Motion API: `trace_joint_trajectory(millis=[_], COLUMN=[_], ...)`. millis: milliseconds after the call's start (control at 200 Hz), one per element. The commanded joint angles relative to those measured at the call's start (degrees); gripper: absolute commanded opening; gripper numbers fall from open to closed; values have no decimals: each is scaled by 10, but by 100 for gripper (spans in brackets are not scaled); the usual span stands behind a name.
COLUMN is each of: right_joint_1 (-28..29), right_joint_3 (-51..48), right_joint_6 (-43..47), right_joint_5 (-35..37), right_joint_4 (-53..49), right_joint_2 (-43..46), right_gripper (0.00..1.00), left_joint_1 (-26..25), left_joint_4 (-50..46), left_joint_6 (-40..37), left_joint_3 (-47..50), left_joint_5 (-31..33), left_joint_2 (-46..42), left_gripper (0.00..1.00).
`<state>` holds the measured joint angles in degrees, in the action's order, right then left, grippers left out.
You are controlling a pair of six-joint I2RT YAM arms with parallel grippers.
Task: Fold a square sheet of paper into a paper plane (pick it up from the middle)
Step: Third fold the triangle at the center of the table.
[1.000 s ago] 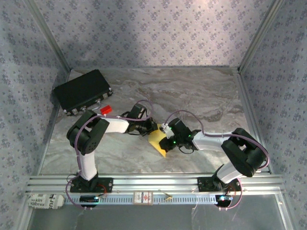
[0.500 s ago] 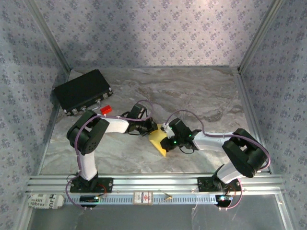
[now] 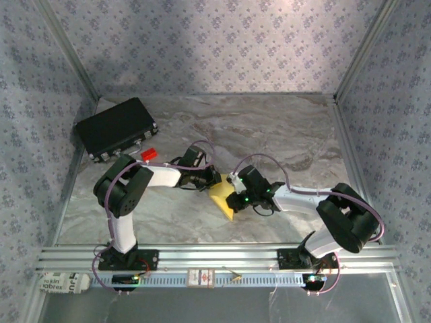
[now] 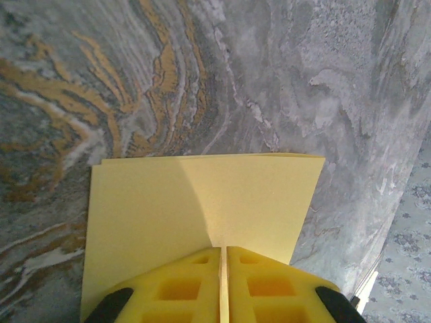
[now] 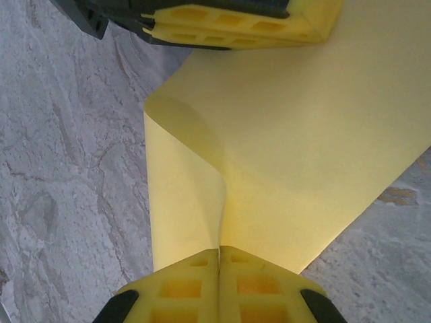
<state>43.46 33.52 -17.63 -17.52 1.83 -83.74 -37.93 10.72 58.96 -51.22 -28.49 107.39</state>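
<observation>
The yellow square sheet of paper hangs between both grippers near the table's middle front, bent into a soft fold. My left gripper is shut on one edge of the sheet, its yellow fingers pressed together with the paper pinched in the slit. My right gripper is shut on the opposite edge, where the sheet curls into a rounded fold rising from its jaws. The left gripper's yellow fingers show at the top of the right wrist view. In the top view the left gripper and right gripper sit close together.
A black case lies at the back left of the marble table, with a small red block beside it. Patterned walls close in the sides and back. An aluminium rail runs along the near edge.
The right arm has shifted slightly, its elbow moving a little right and down; the paper and the left arm stay nearly still.
</observation>
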Motion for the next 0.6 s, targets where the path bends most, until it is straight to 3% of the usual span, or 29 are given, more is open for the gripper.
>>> trace_joint_trajectory(millis=[0, 595], right_joint_1=[-3, -2], right_joint_3=[2, -2], right_joint_6=[-7, -14], right_joint_5=[9, 20], right_joint_4=[-13, -9], right_joint_2=[2, -17], right_gripper=[0, 0], left_joint_1=[-3, -2], left_joint_4=[-28, -25], left_joint_6=[-2, 0], left_joint_3=[16, 17], left_joint_5=[5, 5], left_joint_2=[2, 3], left_gripper=[11, 11])
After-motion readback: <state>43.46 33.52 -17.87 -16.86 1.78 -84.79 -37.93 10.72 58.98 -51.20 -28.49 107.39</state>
